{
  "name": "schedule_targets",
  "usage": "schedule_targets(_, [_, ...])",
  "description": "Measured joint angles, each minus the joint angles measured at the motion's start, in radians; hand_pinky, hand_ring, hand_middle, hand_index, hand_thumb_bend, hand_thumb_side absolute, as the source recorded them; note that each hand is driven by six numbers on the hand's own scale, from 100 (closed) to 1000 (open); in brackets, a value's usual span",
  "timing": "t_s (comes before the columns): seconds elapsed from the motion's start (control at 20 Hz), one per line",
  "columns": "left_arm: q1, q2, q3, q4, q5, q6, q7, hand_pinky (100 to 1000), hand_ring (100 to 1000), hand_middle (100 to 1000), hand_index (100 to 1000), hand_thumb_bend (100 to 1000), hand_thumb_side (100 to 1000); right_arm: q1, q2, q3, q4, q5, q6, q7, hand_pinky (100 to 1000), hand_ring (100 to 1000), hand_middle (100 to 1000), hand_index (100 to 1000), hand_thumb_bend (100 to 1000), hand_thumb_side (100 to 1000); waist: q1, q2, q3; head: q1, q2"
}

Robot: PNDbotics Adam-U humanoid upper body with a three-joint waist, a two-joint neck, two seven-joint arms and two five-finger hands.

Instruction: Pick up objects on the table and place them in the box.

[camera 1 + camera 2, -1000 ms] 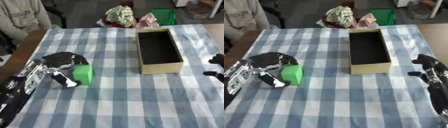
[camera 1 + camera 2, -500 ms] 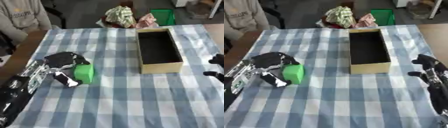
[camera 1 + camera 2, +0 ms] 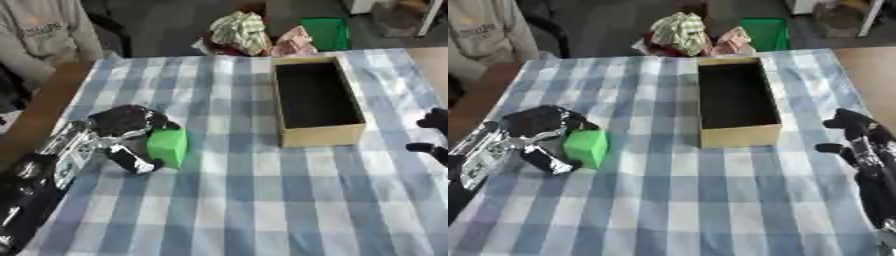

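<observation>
In the left eye view, the robot's left hand (image 3: pixel 122 131) has its fingers and thumb curled round a bright green block (image 3: pixel 168 146) that sits near the left edge of the table (image 3: pixel 262 200), which is covered in a blue and white checked cloth. The block looks to be resting on the cloth or only just off it; which cannot be told. The open, oblong cardboard box (image 3: pixel 317 100) stands well apart, toward the far right of the table, and its dark inside appears empty. This looks like the grasping step, with the carry not yet begun; the next move calls for lifting the block clear, bringing it rightward over the near wall of the box and letting go inside. Only the fingertips of the right hand show here, cut off at the right edge. In the right eye view, the right hand (image 3: pixel 852 131) shows more fully by the right edge of the table, just beside the box, idle with fingers spread and holding nothing. The hand hides the block's left face.
</observation>
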Motion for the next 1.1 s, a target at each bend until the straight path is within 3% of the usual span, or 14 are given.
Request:
schedule_targets(0.3, [-0.022,0.025,0.013,-0.107,0.159,0.024,-0.039,638,447,324,799,100,262,0.001,0.0,0.0,0.0,0.0,0.001,0.001,645,1000,679,822,100,619,0.003,0.0,0.0,-0.001,0.0])
schedule_targets(0.6, [-0.133,0.044,0.019,-0.138,0.296,0.053,-0.079,638,448,324,800,100,248,0.004,0.0,0.003,0.0,0.0,0.004,0.005,645,1000,679,822,100,622,0.003,-0.001,-0.01,0.0,0.0])
schedule_targets(0.8, [-0.237,0.024,0.015,-0.088,0.331,0.054,-0.096,641,452,327,802,100,244,0.004,0.0,0.013,0.001,0.0,0.005,0.013,645,1000,678,822,100,625,0.003,-0.001,-0.029,0.009,-0.001])
schedule_targets(1.1, [-0.36,-0.079,0.007,0.042,0.28,0.02,-0.085,647,459,334,803,100,242,-0.01,0.002,0.034,0.001,-0.002,0.009,0.033,645,1000,678,822,100,630,0.005,0.004,-0.081,0.035,-0.015])
